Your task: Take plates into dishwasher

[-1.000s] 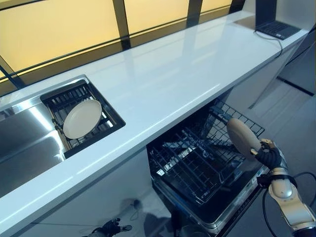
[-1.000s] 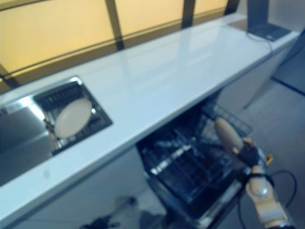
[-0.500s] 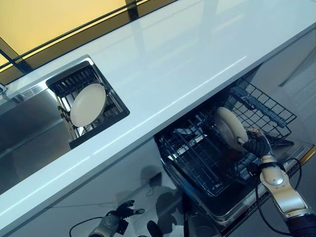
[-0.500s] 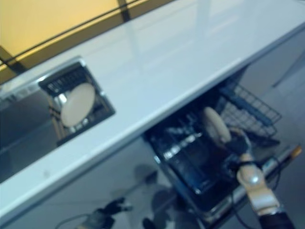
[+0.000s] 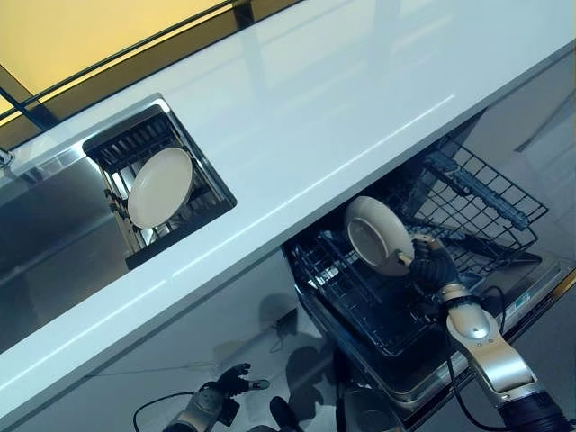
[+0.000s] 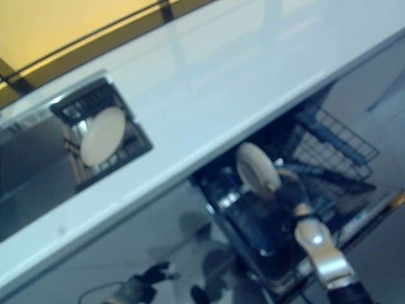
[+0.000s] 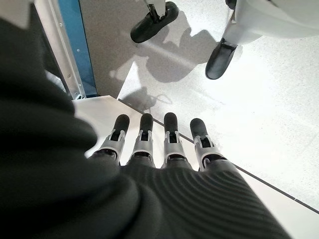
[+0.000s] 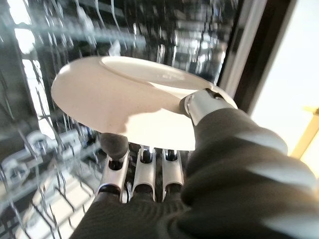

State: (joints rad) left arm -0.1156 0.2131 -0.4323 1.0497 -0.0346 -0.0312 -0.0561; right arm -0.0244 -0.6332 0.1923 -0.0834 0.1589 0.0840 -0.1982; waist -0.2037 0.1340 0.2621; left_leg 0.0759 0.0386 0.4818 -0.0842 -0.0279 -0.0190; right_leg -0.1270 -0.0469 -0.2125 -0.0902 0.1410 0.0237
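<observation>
My right hand (image 5: 434,268) is shut on the rim of a cream plate (image 5: 378,236), thumb on top and fingers underneath, as the right wrist view (image 8: 134,99) shows. It holds the plate tilted over the left part of the pulled-out dishwasher rack (image 5: 477,193), just under the counter edge. A second cream plate (image 5: 160,175) stands on edge in the drying rack set in the sink (image 5: 54,225). My left hand (image 5: 211,403) hangs low near the floor, fingers straight in the left wrist view (image 7: 154,137).
The white countertop (image 5: 315,108) overhangs the open dishwasher. The dishwasher's lowered door (image 5: 531,288) juts out at the lower right. A yellow window band (image 5: 81,36) runs behind the counter.
My right hand has carried the plate left and deeper over the rack, close under the counter edge. Earlier the camera tilted down, shifting the whole picture.
</observation>
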